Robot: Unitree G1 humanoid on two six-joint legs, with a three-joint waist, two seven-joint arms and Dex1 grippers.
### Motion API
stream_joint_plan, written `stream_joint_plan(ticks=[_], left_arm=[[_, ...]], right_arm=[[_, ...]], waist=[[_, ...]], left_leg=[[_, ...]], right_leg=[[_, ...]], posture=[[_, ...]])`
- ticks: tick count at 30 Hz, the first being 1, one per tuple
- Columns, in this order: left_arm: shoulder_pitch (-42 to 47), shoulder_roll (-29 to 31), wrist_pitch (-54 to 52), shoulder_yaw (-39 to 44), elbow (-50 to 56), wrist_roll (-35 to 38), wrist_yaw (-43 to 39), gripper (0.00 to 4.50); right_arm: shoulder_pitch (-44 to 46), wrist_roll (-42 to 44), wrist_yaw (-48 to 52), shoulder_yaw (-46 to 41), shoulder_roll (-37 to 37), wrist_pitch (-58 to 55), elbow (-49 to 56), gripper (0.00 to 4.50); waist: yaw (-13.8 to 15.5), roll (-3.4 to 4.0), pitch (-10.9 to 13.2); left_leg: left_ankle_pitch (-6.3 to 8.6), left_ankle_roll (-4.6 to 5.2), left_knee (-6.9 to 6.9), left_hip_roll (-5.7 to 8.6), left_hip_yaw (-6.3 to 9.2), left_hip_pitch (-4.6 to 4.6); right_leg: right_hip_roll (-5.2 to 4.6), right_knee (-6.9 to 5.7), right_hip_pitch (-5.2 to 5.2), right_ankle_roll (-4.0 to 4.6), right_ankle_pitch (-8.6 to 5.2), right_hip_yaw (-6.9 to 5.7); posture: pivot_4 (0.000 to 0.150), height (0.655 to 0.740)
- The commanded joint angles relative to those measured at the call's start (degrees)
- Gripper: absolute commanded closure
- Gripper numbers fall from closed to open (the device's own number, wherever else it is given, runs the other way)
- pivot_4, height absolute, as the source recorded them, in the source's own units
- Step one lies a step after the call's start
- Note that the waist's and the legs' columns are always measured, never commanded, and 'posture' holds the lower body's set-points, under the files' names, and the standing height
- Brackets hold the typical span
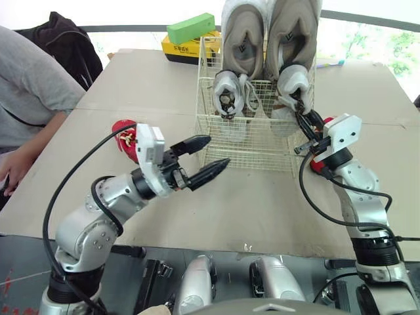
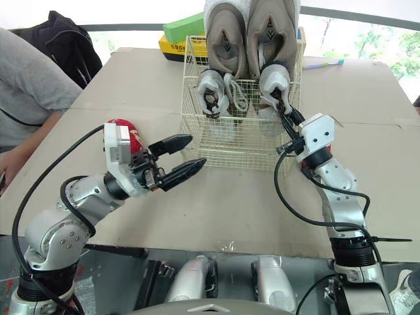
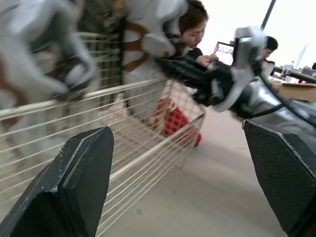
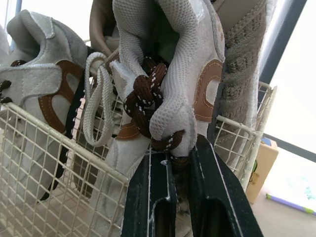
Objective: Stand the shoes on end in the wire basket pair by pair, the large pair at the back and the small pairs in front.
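A wire basket [image 1: 252,147] stands on the cardboard-covered table. At its back a large beige pair [image 1: 244,33] stands on end. Two small white shoes with brown laces stand in front: one on the left [image 1: 228,92], one on the right [image 1: 293,82]. My right gripper [image 4: 180,163] is shut on the lace end of the right small shoe [image 4: 173,98], reaching over the basket's right rim. In front of the basket's left corner, well above the table, my left gripper [image 1: 216,151] is open with nothing in it. A red small shoe [image 1: 125,139] lies behind it. Another red shoe [image 3: 173,121] lies beside the basket's right side.
A person in a grey sleeve [image 1: 33,85] sits at the table's left edge, a black bag [image 1: 62,36] behind. A green box [image 1: 190,27] rests on a yellow box [image 1: 180,49] behind the basket. A pen [image 1: 328,63] lies at the back right.
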State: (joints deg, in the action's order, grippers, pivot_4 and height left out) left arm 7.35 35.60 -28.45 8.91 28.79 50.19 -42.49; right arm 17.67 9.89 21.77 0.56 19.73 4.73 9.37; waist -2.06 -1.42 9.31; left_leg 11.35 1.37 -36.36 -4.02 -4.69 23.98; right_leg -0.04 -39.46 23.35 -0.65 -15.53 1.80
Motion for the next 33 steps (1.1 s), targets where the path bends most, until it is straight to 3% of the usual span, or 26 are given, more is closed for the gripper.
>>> stream_joint_plan(ticks=[1, 5, 8, 16, 25, 29, 33], left_arm=[[-2.2, 0.4, 3.8, 2.5, -0.5, -1.2, -4.7, 0.0], [-5.0, 0.1, 5.9, 2.9, -0.2, -2.5, -7.6, 0.0], [-6.7, -0.4, 7.0, 3.0, 0.0, -2.9, -8.6, 0.0], [-9.5, -3.0, 7.5, 4.7, -0.4, -1.7, -6.4, 0.0], [-8.6, -11.8, 8.3, 10.0, -3.8, -3.0, 9.2, 0.0], [-6.8, -16.4, 11.3, 15.0, -6.9, -5.9, 19.6, 0.0], [-6.7, -17.2, 10.4, 15.2, -7.5, -11.9, 27.3, 0.0]], right_arm=[[-1.7, 0.8, 2.6, 1.6, 0.3, -3.2, 1.0, 4.46], [-1.8, 2.4, 3.3, 1.4, 0.4, -7.3, 2.2, 4.46], [-2.1, 4.3, 4.1, 0.7, 0.9, -10.5, 3.7, 3.57], [-5.9, 10.3, 8.2, -1.2, 4.8, -18.7, 14.8, 0.01], [-7.2, 13.7, 12.8, -4.6, 11.6, -21.6, 22.4, 0.01], [-7.8, 18.6, 17.2, -4.3, 14.0, -23.6, 26.1, 0.01], [-7.4, 19.6, 19.9, -3.3, 15.1, -23.4, 27.0, 0.01]], waist=[[-0.1, 0.0, 0.0], [-0.1, -0.07, 0.0], [-0.1, -0.14, -0.1], [-0.1, -0.23, -0.1], [0.1, -0.26, -0.1], [0.1, -0.3, -0.1], [0.1, -0.42, 0.0]], left_leg=[[0.0, 0.0, 0.06, -0.03, -0.04, 0.0], [0.01, -0.01, 0.13, -0.12, -0.09, 0.0], [0.01, -0.02, 0.13, -0.13, -0.15, -0.02], [0.01, -0.01, 0.13, -0.15, -0.25, -0.05], [0.02, -0.01, 0.14, -0.15, -0.26, -0.02], [0.02, 0.0, 0.14, -0.14, -0.25, -0.01], [0.02, 0.01, 0.14, -0.14, -0.24, 0.02]], right_leg=[[-0.02, 0.08, 0.0, 0.0, 0.0, 0.03], [-0.02, 0.24, -0.01, 0.01, 0.01, 0.04], [-0.03, 0.26, -0.01, 0.0, 0.01, 0.1], [-0.12, 0.28, -0.01, -0.06, -0.01, 0.14], [-0.08, 0.35, 0.0, -0.14, -0.03, 0.15], [-0.08, 0.4, 0.0, -0.15, -0.03, 0.14], [-0.06, 0.47, -0.01, -0.15, -0.02, 0.13]], posture=[[0.15, 0.74], [0.15, 0.74], [0.15, 0.74], [0.15, 0.74], [0.15, 0.74], [0.15, 0.74], [0.15, 0.74]])
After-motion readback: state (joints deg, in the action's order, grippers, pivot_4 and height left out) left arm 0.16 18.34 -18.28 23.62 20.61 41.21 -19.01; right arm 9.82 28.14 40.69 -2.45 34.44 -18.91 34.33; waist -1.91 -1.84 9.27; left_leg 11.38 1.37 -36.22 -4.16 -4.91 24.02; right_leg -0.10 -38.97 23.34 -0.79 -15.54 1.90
